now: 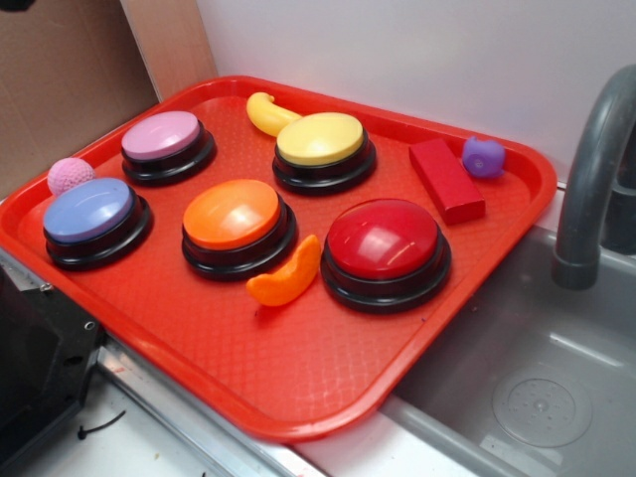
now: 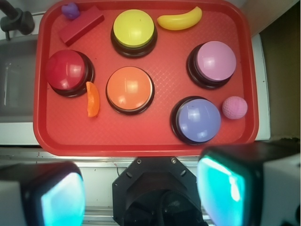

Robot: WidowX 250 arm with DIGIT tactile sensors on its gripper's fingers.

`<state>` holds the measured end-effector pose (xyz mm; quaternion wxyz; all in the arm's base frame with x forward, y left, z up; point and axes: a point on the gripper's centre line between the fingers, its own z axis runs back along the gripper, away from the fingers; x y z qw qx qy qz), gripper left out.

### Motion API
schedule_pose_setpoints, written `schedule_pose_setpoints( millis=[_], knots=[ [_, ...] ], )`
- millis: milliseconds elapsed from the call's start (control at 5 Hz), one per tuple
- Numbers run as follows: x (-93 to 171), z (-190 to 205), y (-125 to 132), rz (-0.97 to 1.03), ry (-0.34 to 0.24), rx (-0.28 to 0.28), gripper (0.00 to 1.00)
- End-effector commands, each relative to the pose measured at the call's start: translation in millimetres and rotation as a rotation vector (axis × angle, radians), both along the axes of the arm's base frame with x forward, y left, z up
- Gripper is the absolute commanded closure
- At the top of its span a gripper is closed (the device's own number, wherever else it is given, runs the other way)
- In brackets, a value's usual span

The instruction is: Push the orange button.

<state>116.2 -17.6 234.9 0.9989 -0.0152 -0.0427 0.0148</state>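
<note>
Our pincer [image 2: 141,195] shows only in the wrist view, at the bottom edge: two blurred fingers [image 2: 230,188] with teal-lit pads stand far apart, spread wide, with nothing between them and nothing touched. They hang high over the near rim of the red tray [image 2: 141,141], off to its front side.

We see the orange button [image 1: 237,217] near the middle of the tray, its glossy dome sitting on a black round base. Just beside it, toward the red button [image 1: 386,241], lies a small orange crescent toy [image 1: 286,276], resting close against both bases. Behind the orange button stands the yellow button [image 1: 322,140], with a yellow banana toy [image 1: 268,114] next to it. The pink button [image 1: 164,137] and the blue button [image 1: 89,212] fill the side away from the sink, and a pink textured ball [image 1: 70,175] sits near them at the tray's edge. A red block [image 1: 446,180] and a small purple toy [image 1: 483,157] lie in the corner nearest the grey faucet [image 1: 591,179] and the sink [image 1: 537,378].

We can read no writing, brand or label on any button, toy or on the tray.
</note>
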Motion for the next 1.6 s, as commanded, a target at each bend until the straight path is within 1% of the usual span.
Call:
schedule_pose_setpoints(
  millis=[0,200,400,600,800,1000,1200,1400],
  knots=[
    [0.0,0.0,0.0,0.000,0.000,0.000,0.00],
    [48.2,-44.9,5.5,0.024,0.064,0.047,0.00],
    [80.9,-74.1,0.7,-0.024,0.002,0.092,0.00],
    [94.4,-109.8,-0.6,-0.071,-0.034,0.027,0.00],
    [96.7,-137.5,-1.9,-0.077,-0.021,0.026,0.00],
    [101.5,-154.5,-8.5,-0.109,-0.015,0.021,0.00],
    [101.4,-168.1,-15.3,-0.146,0.011,0.046,0.00],
    [101.2,-180.4,-16.2,-0.169,0.026,0.050,0.00]
  ],
)
